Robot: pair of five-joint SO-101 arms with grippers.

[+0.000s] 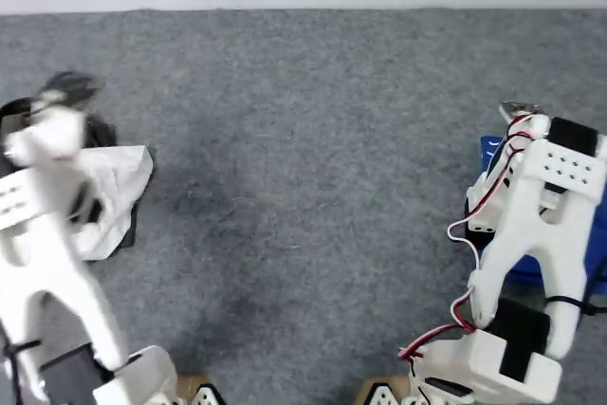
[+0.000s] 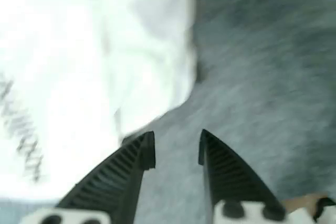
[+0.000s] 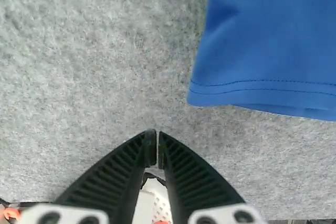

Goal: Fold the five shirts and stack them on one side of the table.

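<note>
Checking left gripper (image 2: 176, 148): your jaws stood narrowly apart, empty; white shirt (image 2: 79, 77) just beyond tips. Right gripper (image 3: 157, 142) jaws closed, empty; blue shirt (image 3: 268, 51) ahead. Likely risk: snagging one layer, unfolding shirt.

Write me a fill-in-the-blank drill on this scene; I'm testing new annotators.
1. The right-hand shirt, beside the right gripper, is coloured ____.
2. The left-hand shirt, near the left gripper, is coloured ____.
3. The right gripper is ____, holding nothing.
4. The left gripper is ____.
Missing: blue; white; shut; open.
</note>
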